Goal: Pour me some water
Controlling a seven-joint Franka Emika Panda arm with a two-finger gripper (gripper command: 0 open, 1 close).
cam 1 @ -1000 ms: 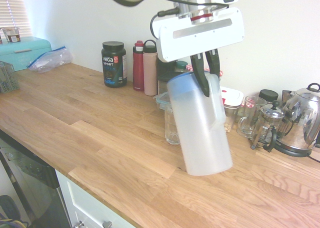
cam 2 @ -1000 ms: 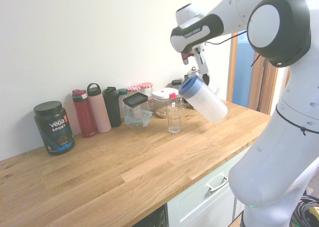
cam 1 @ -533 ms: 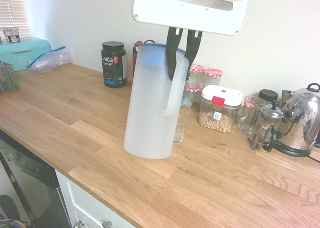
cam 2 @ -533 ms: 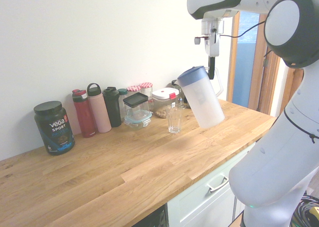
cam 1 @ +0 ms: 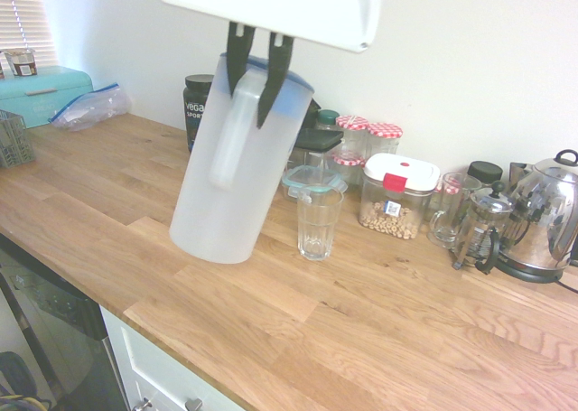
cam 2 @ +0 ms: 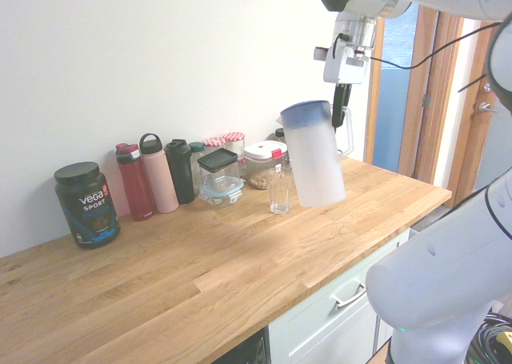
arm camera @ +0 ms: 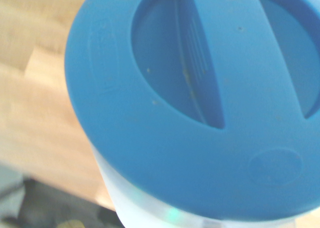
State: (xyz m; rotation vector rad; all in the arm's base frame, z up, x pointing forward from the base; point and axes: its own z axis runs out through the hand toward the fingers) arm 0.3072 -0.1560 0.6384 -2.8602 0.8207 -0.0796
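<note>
Okay, jaws are clenched on the side handle (cam 1: 233, 144) of the jug (cam 1: 239, 172); gripper (cam 1: 249, 107) is upper left of centre in the first exterior view. Jug hangs over the wooden counter (cam 1: 361, 339), tilted: top leans right and base sits lower left in that view. In the second exterior view the lean is slight, lid toward the left. Any water would be in the jug, but I can't make out a level through the frosted wall.

Lid (arm camera: 235, 87) is on, blue, and fills most of the wrist view.

Drinking glass (cam 1: 318, 226) stands upright on the counter near frame centre in the first exterior view, right of the jug, apart from it. Just behind the glass: food container with pale blue rim (cam 1: 312, 181). Right of it: white-lidded tub of nuts or similar (cam 1: 395, 199), then glass mug (cam 1: 452, 210), French press (cam 1: 485, 226) and steel kettle (cam 1: 546, 212) at the right edge.

Second exterior view, left side: black protein tub (cam 2: 86, 206), red bottle (cam 2: 134, 182), pink bottle (cam 2: 160, 176), dark tumbler (cam 2: 180, 172), in a row by the wall.
</note>
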